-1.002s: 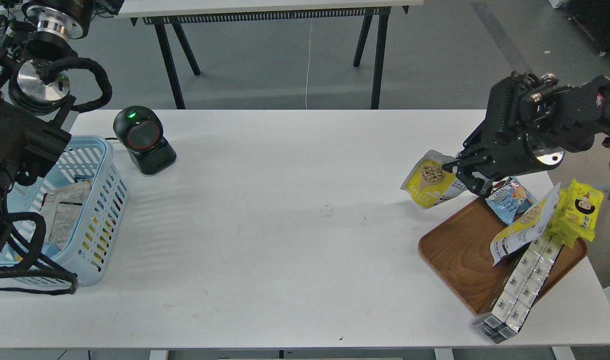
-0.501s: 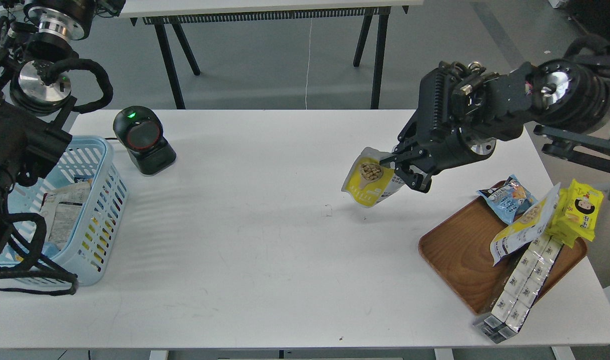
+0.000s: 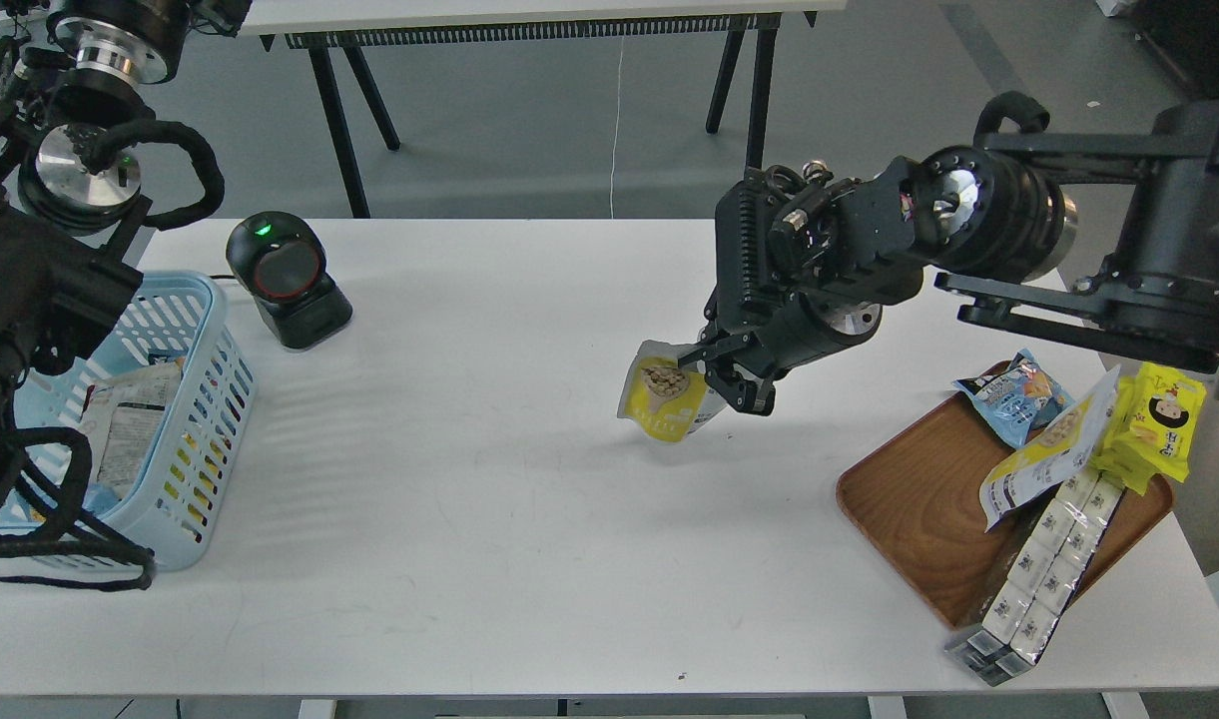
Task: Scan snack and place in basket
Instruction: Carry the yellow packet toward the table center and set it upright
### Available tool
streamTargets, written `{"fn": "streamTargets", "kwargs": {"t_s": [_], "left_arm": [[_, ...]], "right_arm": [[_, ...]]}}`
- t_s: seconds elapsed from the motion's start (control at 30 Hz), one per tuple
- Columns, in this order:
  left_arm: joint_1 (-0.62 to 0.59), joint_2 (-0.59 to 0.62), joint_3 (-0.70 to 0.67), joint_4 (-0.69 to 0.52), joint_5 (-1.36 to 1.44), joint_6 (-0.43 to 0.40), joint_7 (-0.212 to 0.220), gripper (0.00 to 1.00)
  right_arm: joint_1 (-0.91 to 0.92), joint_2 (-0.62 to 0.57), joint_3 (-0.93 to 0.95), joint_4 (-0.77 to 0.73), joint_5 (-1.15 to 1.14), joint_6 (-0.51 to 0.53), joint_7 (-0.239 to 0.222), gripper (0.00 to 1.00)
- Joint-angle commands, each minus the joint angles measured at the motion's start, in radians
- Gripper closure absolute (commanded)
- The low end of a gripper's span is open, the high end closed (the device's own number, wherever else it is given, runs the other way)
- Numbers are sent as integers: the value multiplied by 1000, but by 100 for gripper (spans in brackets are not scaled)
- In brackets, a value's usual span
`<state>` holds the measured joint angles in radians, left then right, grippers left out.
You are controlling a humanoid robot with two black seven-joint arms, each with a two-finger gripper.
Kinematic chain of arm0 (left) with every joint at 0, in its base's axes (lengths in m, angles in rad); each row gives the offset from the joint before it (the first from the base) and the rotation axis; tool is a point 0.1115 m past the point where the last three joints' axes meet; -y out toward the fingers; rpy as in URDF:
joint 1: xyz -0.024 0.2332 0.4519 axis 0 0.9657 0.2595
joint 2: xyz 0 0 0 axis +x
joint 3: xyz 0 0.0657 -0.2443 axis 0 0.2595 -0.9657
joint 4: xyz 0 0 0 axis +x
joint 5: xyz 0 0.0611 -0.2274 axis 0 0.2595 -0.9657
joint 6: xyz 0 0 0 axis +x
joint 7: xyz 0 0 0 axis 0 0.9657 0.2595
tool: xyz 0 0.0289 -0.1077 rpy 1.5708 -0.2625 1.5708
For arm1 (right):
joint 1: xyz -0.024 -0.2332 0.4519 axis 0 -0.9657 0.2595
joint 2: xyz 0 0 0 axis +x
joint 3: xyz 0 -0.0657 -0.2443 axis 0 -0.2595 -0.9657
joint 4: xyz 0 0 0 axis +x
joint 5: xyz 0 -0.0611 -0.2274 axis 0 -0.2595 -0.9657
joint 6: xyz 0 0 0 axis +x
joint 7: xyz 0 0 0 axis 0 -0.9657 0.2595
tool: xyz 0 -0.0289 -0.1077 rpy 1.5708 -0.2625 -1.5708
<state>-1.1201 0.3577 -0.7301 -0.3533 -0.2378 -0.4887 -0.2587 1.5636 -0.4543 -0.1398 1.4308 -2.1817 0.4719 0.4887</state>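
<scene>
The snack (image 3: 662, 394), a yellow and pale pouch with a round picture of beige balls, hangs above the middle of the white table. My right gripper (image 3: 714, 374) is shut on its right edge and holds it clear of the table top. The light blue basket (image 3: 210, 300) stands at the table's left edge and holds a few packets. My left arm (image 3: 40, 280) is a dark mass over the basket's left side. Its fingers cannot be told apart.
A black barcode scanner (image 3: 288, 280) with a green light stands behind the basket. A brown wooden tray (image 3: 918, 499) at the right holds a blue snack bag (image 3: 1013, 394), a second yellow pouch (image 3: 1048, 449), a yellow cartoon-face packet (image 3: 1158, 419) and a long pack of boxes (image 3: 1038, 569).
My right gripper has carried the snack leftward from above the tray's edge to above the table's middle. The pouch has turned more upright. The left arm has not moved.
</scene>
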Motion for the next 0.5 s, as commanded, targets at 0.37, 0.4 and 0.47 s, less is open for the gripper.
{"fn": "streamTargets", "kwargs": {"t_s": [0.37, 0.4, 0.47], "left_arm": [[0, -6, 0, 8, -1, 0, -1, 0], [2, -6, 0, 8, -1, 0, -1, 0], [2, -8, -2, 10, -1, 0, -1, 0]], "right_arm": [[-11, 180, 0, -148, 0, 2, 0, 100], [-13, 190, 0, -156, 0, 2, 0, 100], [-16, 210, 0, -170, 0, 2, 0, 100]]}}
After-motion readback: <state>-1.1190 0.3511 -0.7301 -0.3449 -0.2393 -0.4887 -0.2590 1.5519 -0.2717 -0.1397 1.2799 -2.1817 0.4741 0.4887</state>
